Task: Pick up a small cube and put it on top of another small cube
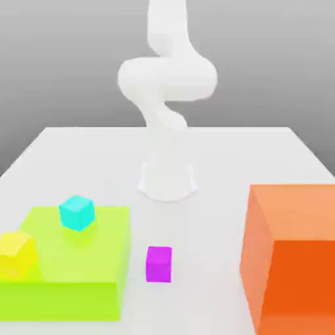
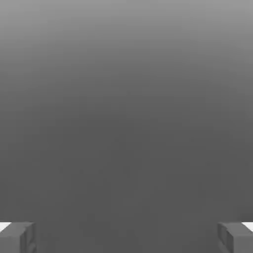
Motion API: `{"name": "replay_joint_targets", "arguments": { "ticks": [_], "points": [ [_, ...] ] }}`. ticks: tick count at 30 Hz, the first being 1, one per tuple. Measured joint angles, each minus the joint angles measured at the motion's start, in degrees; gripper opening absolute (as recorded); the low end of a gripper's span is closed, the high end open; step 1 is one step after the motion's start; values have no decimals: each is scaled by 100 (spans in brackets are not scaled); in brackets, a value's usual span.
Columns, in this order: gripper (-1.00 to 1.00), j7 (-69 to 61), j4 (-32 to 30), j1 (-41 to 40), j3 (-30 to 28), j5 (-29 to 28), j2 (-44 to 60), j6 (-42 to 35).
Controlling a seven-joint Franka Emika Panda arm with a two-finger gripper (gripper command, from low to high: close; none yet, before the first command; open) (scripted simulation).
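The small magenta cube [image 1: 159,264] rests on the white table, just off the lime-green block's edge on the exterior view's right. The small yellow cube [image 1: 17,254] sits on top of that lime-green flat block [image 1: 78,262], near its front corner at the exterior view's left. The white arm [image 1: 167,85] rises from its base at the table's middle and runs up out of the picture. In the hand view my gripper [image 2: 126,237] is open, its two grey fingertips [image 2: 20,237] set far apart with only plain grey background between them.
A cyan cube [image 1: 77,212] stands on the lime-green block toward its back. A large orange block [image 1: 291,258] fills the front of the table at the exterior view's right. The arm's base [image 1: 167,180] stands behind the magenta cube.
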Motion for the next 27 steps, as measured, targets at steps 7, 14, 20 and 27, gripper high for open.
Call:
{"name": "replay_joint_targets", "arguments": {
  "ticks": [7, 14, 20, 27],
  "points": [
    [0, 1632, -689, -510, 442, 238, 879, 653],
    [0, 3273, -1361, -987, 911, 405, 1732, 1289],
    [0, 4737, -1937, -1372, 1305, 471, 2469, 1837],
    [0, 6548, -2612, -1785, 1696, 405, 3347, 2484]
  ]
}}
